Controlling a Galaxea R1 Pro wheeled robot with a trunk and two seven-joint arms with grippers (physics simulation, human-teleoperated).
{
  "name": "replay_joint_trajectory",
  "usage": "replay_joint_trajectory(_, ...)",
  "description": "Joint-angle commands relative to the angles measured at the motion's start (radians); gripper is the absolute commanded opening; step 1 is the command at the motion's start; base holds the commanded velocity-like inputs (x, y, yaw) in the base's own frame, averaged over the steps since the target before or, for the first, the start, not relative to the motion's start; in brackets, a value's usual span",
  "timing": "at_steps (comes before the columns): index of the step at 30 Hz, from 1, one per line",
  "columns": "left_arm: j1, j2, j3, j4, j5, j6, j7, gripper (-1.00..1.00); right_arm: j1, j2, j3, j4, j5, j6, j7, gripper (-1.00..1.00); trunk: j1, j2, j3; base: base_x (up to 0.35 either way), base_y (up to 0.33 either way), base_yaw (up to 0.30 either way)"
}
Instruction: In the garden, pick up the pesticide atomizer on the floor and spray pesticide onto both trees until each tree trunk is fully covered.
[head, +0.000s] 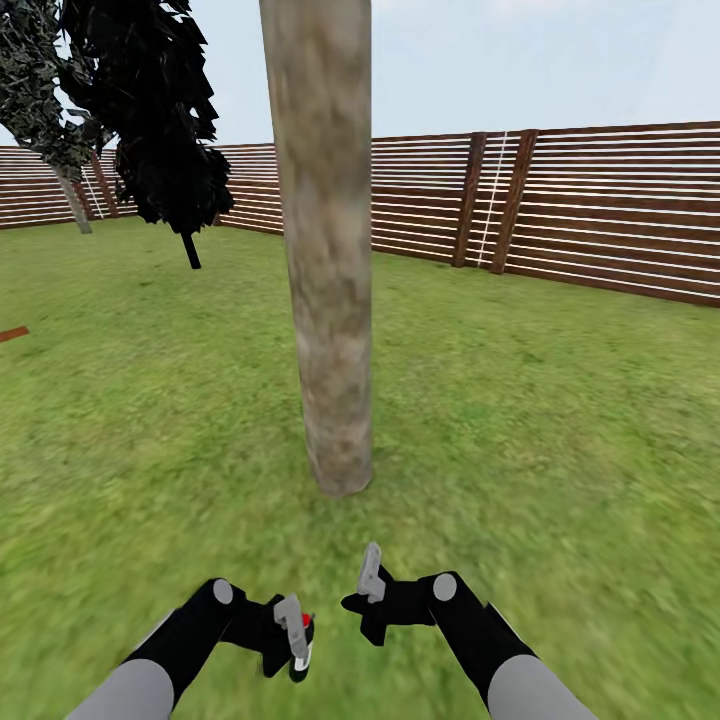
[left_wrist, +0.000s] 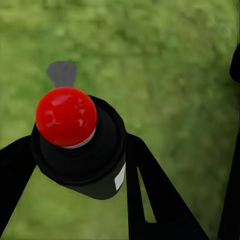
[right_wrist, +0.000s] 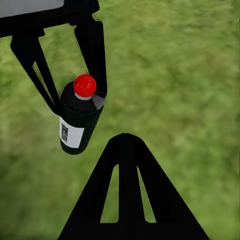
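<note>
Bright, flat, shadowless daylight; the grass (head: 560, 480) renders soft and blurred.

Before us on the garden lawn (head: 560, 420) stands a tree trunk (head: 325, 250), a mottled beige-grey, branchless column. Low in our head view, the pesticide atomizer (head: 303, 645), a small dark bottle with a red top and a white label, sits clamped between our left gripper's (head: 296, 630) fingers, above grass.
</note>
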Motion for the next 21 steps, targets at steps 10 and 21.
replay_joint_trajectory(10,0.001,-0.028,-0.002,-0.03,0.0,-0.016,-0.002,-1.0,0.0,-0.001,-0.001,-0.001,0.01,-0.006,0.001,-1.0,0.0,0.0,-0.001,0.0,0.0,0.0)
replay_joint_trajectory(21,0.002,-0.06,-0.002,-0.03,0.0,-0.038,-0.002,-1.0,0.0,-0.001,-0.001,-0.001,0.01,-0.007,0.001,-1.0,0.0,0.0,-0.001,0.0,0.0,0.0)
